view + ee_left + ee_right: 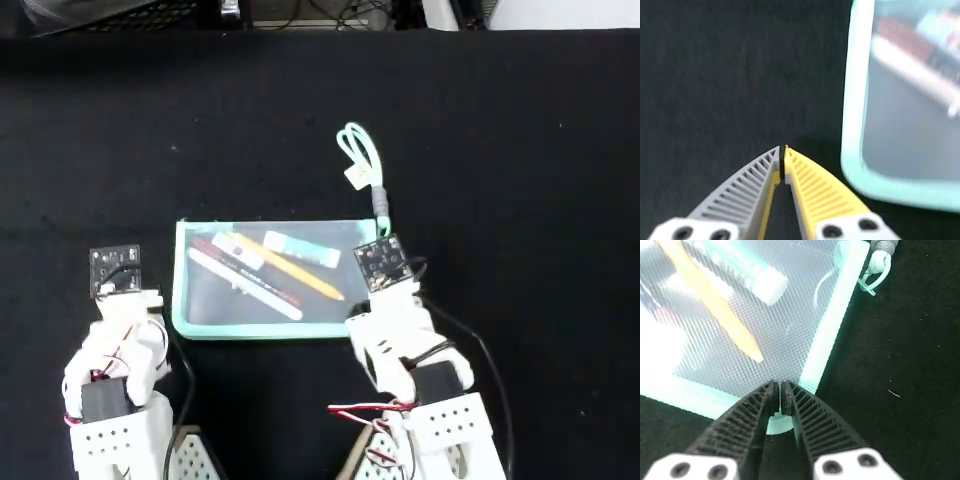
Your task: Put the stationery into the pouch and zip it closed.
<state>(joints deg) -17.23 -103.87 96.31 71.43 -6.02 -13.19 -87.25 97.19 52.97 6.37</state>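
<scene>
Mint-rimmed pouch (pixel 260 331) lies flat on black table (pixel 520 140) between my arms – orange pencil (pixel 303 270) and pens (pixel 250 284) inside. Left wrist: my left gripper (pixel 782 151) pinched together, empty, just beside pouch corner. Right wrist: my right gripper (pixel 778 387) likewise closed, empty – hanging over pouch edge.

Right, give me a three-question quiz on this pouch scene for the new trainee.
1. True or false: the yellow pencil lies inside the pouch.
2. The left gripper sits over: A) the pouch's mesh, B) the black table beside the pouch, C) the cord loop.
3. Fill in: the right gripper's fingers are ___ (open or shut).
Key: 1 true; 2 B; 3 shut.
</scene>
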